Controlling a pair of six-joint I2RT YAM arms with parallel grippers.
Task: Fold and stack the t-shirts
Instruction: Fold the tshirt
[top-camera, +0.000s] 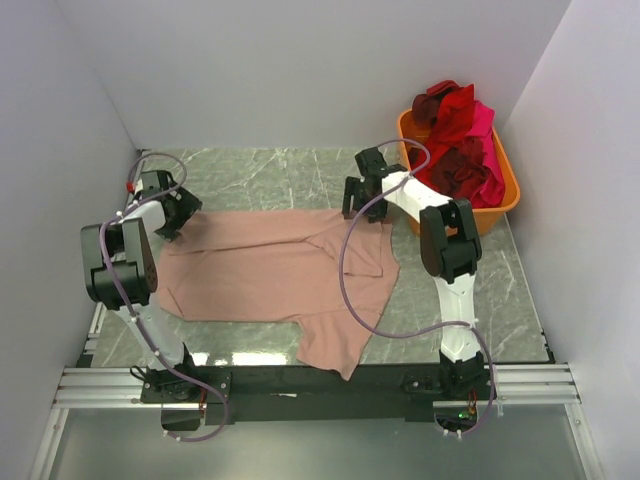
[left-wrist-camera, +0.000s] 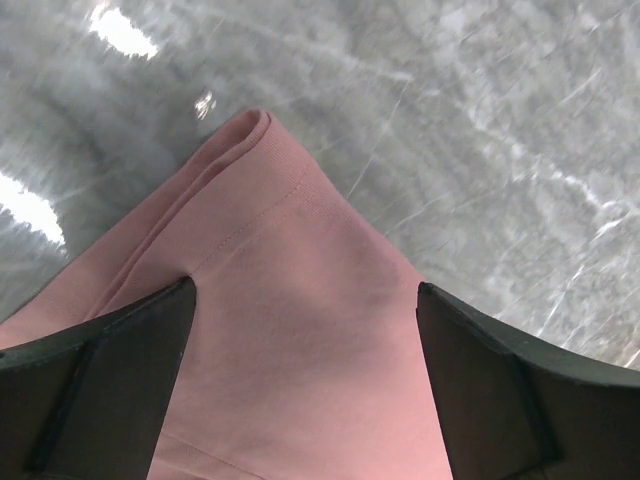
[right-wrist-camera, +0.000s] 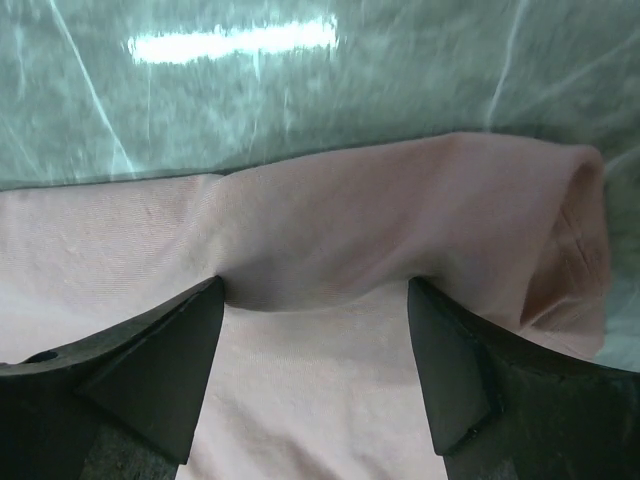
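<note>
A dusty pink t-shirt (top-camera: 270, 270) lies spread on the marble table, with one part hanging toward the near edge. My left gripper (top-camera: 178, 215) is open at the shirt's far left corner, and in the left wrist view (left-wrist-camera: 305, 290) its fingers straddle pink cloth (left-wrist-camera: 300, 330). My right gripper (top-camera: 365, 212) is open at the shirt's far right edge. In the right wrist view (right-wrist-camera: 315, 285) its fingers sit on either side of a raised fold of the cloth (right-wrist-camera: 330, 240). Red (top-camera: 455, 110), hot pink (top-camera: 485, 125) and maroon (top-camera: 460, 165) shirts are piled in the tub.
An orange plastic tub (top-camera: 512, 185) stands at the far right corner against the wall. White walls close in the table on the left, back and right. A metal rail (top-camera: 320, 385) with both arm bases runs along the near edge.
</note>
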